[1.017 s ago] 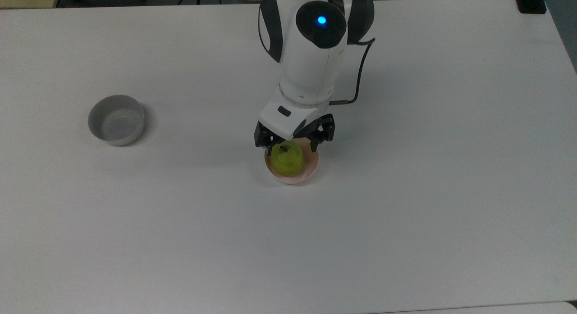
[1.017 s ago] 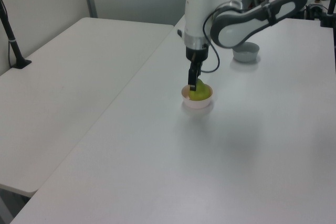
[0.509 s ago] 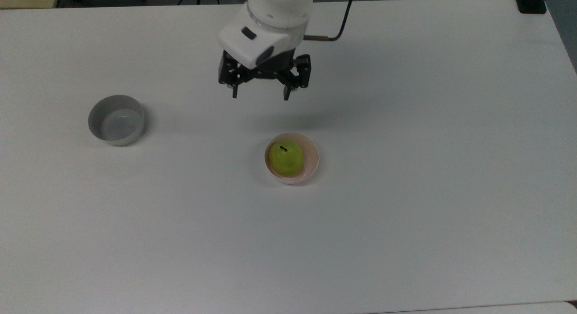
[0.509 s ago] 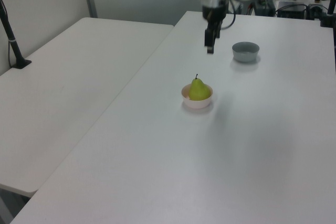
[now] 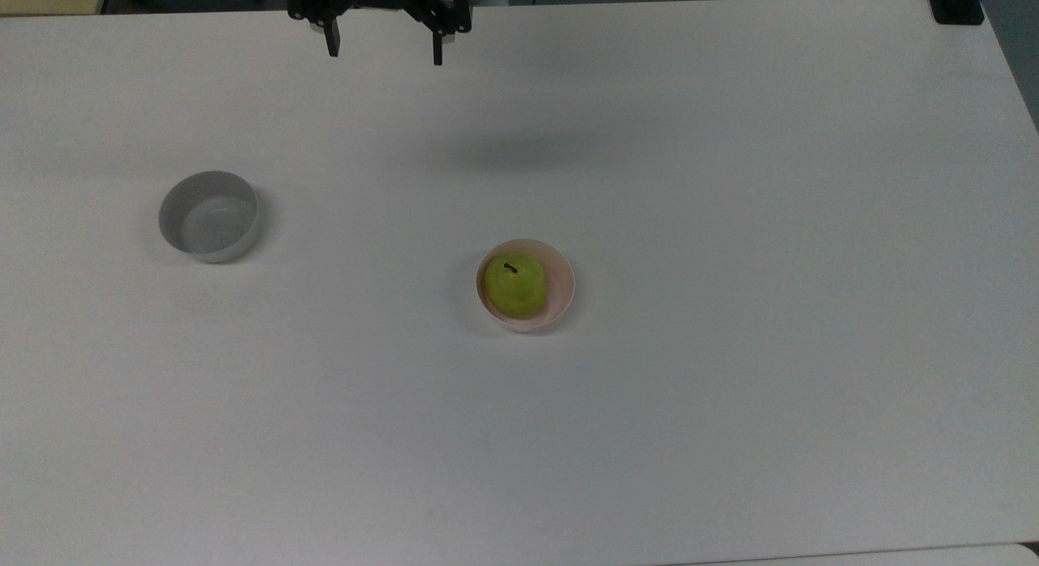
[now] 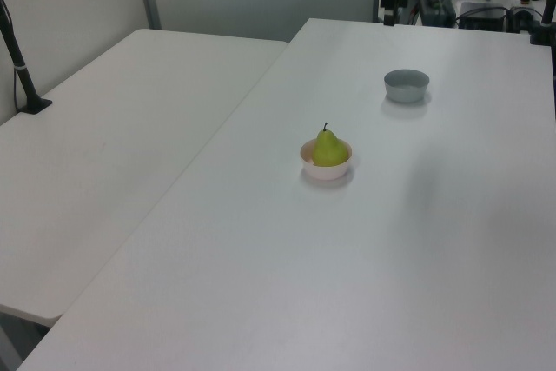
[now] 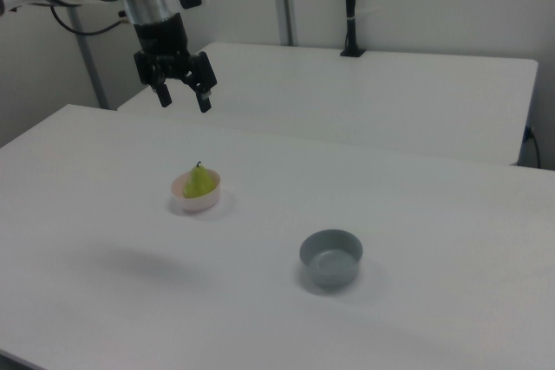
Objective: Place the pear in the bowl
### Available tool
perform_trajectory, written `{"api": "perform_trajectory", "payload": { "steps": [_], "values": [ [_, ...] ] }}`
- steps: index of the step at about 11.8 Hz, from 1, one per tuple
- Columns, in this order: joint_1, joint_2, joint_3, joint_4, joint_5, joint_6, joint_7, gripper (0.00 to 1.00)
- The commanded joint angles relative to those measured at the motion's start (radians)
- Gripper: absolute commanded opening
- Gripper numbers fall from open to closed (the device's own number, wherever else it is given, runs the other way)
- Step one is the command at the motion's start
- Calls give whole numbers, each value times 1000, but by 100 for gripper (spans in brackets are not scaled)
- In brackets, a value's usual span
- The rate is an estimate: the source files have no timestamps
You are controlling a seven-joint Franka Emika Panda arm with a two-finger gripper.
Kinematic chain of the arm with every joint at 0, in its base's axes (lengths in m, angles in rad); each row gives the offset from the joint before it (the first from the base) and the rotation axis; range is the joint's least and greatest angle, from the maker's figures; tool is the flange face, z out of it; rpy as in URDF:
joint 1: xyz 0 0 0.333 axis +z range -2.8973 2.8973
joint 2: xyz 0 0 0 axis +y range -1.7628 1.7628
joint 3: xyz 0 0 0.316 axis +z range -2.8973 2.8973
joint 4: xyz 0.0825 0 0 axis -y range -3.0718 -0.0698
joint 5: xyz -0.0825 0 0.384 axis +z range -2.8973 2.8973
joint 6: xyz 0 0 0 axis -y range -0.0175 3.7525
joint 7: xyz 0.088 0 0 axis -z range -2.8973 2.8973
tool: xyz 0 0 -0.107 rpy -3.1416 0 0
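The yellow-green pear [image 5: 515, 285] [image 6: 328, 149] [image 7: 200, 182] stands upright inside the pale pink bowl [image 5: 561, 283] [image 6: 327, 171] [image 7: 196, 202] near the table's middle, its dark stem pointing up. My gripper [image 5: 383, 54] [image 7: 183, 100] hangs open and empty, high above the table. In the top view it is at the upper edge, well away from the bowl. In the right view it is above and to the left of the bowl.
A grey bowl [image 5: 209, 217] [image 6: 407, 85] [image 7: 330, 258] sits apart from the pink one, at the top view's left. A second white table [image 6: 104, 128] stands alongside, with a black post [image 6: 19, 58] on it.
The gripper let go of the pear in the pink bowl, then rose and drew back toward the top view's upper edge. The pear stays in the bowl.
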Motion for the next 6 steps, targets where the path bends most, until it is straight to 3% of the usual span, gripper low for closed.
{"api": "perform_trajectory", "payload": {
  "steps": [1, 4, 6],
  "values": [
    [2, -62, -17, -51, 20, -29, -23, 100],
    [45, -68, -76, -51, 67, -38, -8, 100],
    [172, -65, -191, -51, 69, -34, -8, 100]
  ]
}}
